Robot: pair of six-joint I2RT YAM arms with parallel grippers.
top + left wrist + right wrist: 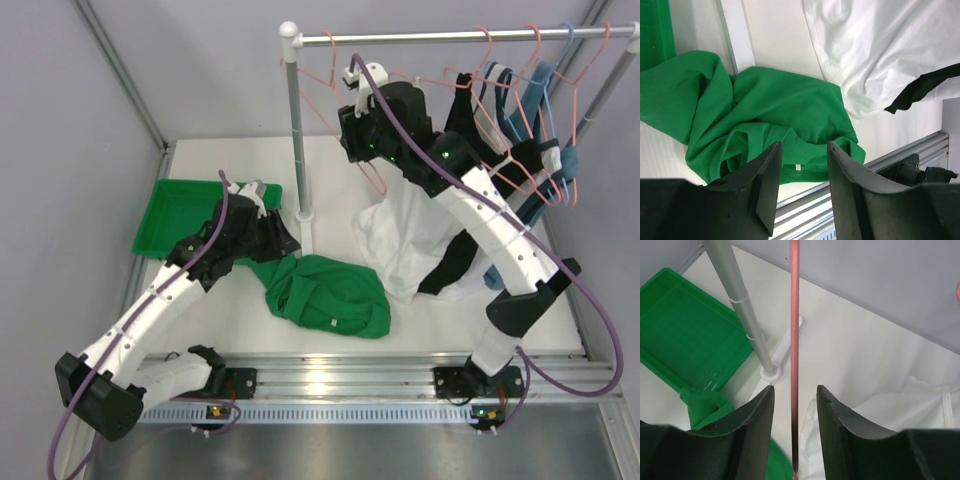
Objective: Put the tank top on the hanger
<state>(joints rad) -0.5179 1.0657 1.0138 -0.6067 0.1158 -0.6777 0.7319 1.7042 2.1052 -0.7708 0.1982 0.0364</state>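
Note:
The green tank top lies crumpled on the white table, in front of the rack's pole. In the left wrist view the tank top fills the middle. My left gripper is open and empty well above it, and its jaws frame the neckline without touching. The salmon-pink hanger hangs at the left end of the rail. My right gripper is open around one of its wires. That wire runs straight between the jaws, touching neither finger.
A green tray sits at the back left. The rack's grey pole stands mid-table on a white base. A white garment and a black top lie to the right. More pink and blue hangers with dark and blue clothes hang on the right.

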